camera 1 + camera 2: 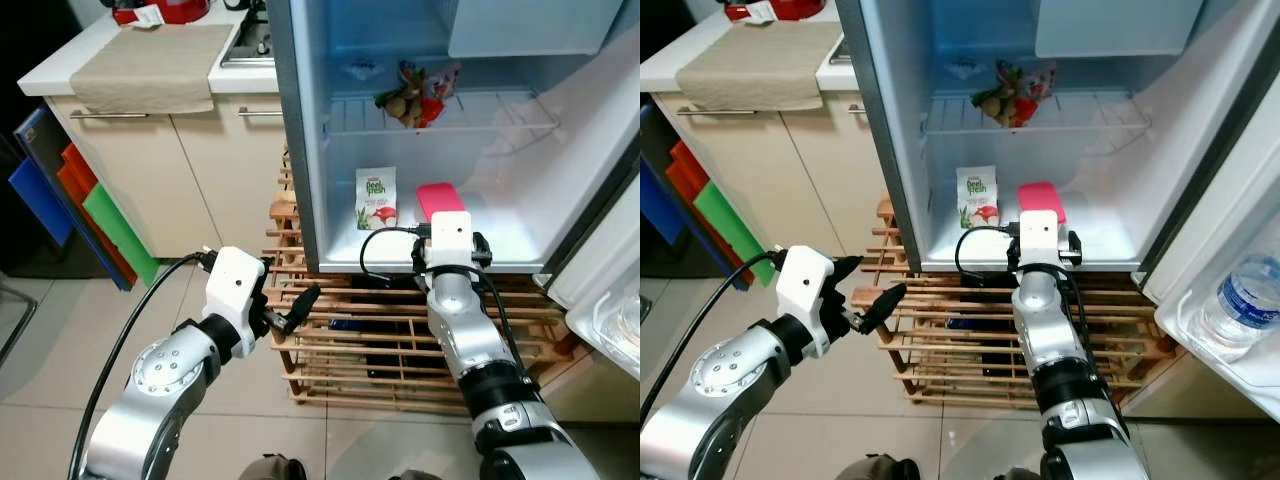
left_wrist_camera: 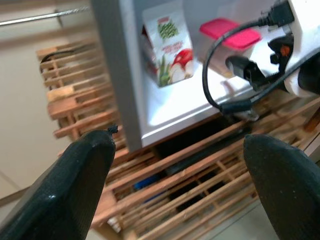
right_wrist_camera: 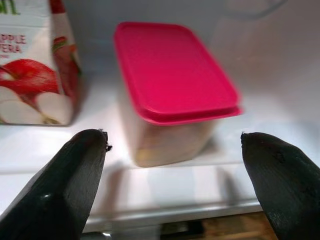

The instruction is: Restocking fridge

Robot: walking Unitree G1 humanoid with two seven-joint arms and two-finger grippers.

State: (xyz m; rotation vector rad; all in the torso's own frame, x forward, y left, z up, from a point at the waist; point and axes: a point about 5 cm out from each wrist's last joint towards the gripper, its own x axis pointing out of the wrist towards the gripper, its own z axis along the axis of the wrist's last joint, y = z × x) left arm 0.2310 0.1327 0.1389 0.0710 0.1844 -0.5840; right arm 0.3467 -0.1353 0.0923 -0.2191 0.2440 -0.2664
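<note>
Fridge [image 1: 300,120], door open, centre frame: pink-lidded container [image 3: 175,90] on bottom shelf, just beside juice carton [image 3: 35,70]. Right gripper [image 3: 175,185]: jaws wide, empty, flanking container without touching. Left gripper [image 2: 180,185]: jaws wide, empty, before wooden rack [image 1: 340,340].

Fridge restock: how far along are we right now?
Already in: the juice carton and the pink-lidded container stand side by side on the fridge floor, with a bag of produce on the wire shelf above. In hand: nothing; the right gripper is open just in front of the container, and the left gripper is open, empty, outside the fridge. Left: cannot tell.
</note>
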